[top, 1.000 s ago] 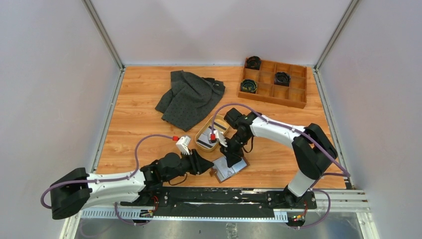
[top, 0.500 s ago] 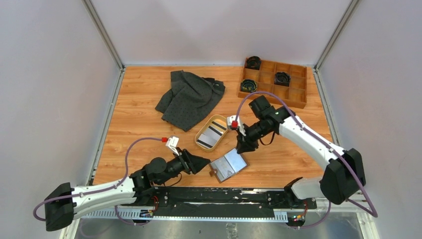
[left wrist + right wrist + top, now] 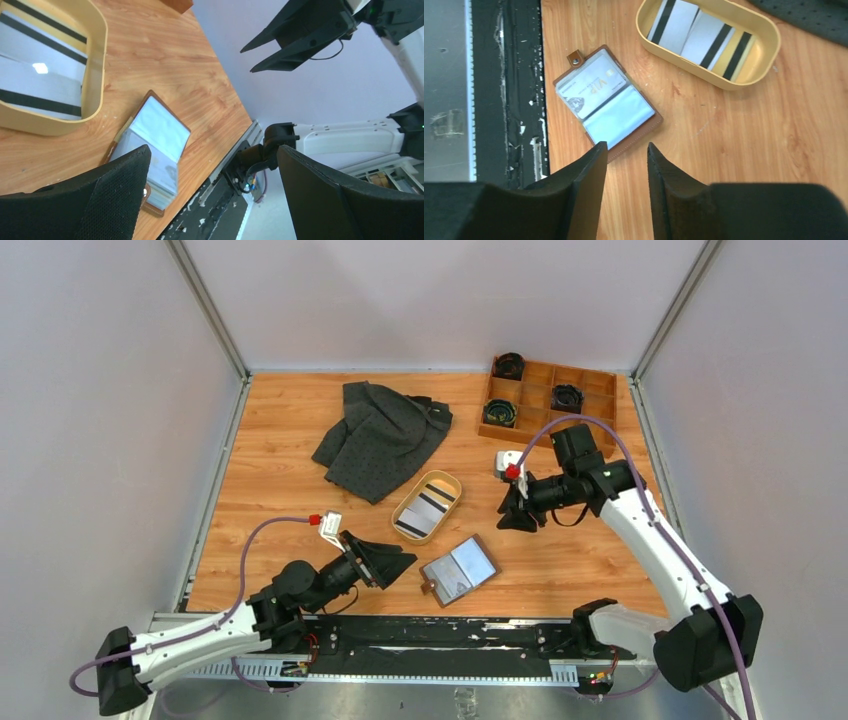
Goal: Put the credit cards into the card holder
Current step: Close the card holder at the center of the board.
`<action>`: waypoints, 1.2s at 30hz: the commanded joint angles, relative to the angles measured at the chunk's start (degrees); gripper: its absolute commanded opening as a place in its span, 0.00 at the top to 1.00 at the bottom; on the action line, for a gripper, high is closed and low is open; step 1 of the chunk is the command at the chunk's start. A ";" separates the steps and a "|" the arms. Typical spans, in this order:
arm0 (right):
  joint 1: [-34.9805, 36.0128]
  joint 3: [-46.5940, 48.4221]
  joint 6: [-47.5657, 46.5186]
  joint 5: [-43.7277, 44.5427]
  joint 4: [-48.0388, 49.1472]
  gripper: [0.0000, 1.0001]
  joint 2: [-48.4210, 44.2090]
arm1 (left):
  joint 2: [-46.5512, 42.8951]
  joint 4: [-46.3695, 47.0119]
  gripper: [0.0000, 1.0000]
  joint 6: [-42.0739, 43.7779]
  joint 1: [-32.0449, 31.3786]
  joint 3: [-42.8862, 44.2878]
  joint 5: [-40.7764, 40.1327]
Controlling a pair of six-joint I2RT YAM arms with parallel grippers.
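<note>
The card holder (image 3: 460, 570) lay open and flat on the wooden tabletop (image 3: 270, 490), near its front edge and between the two arms. Its snap tab (image 3: 575, 57) pointed mostly to the left. A pale card printed "VIP" (image 3: 591, 85) sat under the clear sleeve of the half nearer the tab. The other half showed only a plain light sleeve.

Just behind and to the left of the holder, apart from it, stood an oval tan tray (image 3: 729, 82). The remaining credit cards (image 3: 704, 37), white and grey with dark stripes, lay flat inside it.

The left gripper (image 3: 405, 562) was raised just left of the holder. Its fingers were spread wide, with nothing between them. The right gripper (image 3: 508, 518) was raised above the tabletop to the right of the tray. Its fingers stood a little way apart, also holding nothing.

Farther back, a crumpled dark grey cloth (image 3: 385, 435) lay left of centre. A wooden compartment box (image 3: 575, 430) sat in the far right corner. Three of its cells held black coiled items (image 3: 499, 413), perhaps cables, though they were too small to tell.
</note>
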 commanded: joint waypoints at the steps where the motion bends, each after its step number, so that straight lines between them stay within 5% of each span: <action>1: -1.42 1.34 2.31 4.13 0.50 0.56 -2.72 | -3.26 -1.68 0.00 2.37 0.30 -3.18 -0.89; 5: -2.29 3.58 7.47 8.21 1.92 0.28 -2.27 | -4.47 -4.24 0.00 3.79 0.40 -2.00 -0.72; 7: -4.76 3.94 10.08 2.85 1.95 0.21 -0.30 | -4.52 -6.19 0.00 5.06 0.44 -0.85 -0.99; 10: -8.73 2.20 10.23 -8.92 1.95 0.22 3.89 | -4.48 -10.35 0.00 8.03 0.44 2.88 -1.93; 14: -10.52 -1.30 9.38 -10.25 2.97 0.23 6.46 | -3.32 -22.50 0.00 13.11 0.49 9.54 -4.59; 20: -10.59 -2.88 9.46 -11.83 4.10 0.25 9.47 | 10.14 -39.54 0.00 17.84 0.45 21.66 -5.45; 25: -10.59 -3.66 8.68 -10.78 4.27 0.25 9.49 | 24.64 -39.78 0.02 19.49 0.43 27.39 -0.27; 36: -10.57 -3.94 8.50 -9.87 4.41 0.25 9.84 | 42.89 -41.86 0.06 35.22 0.44 43.04 -8.56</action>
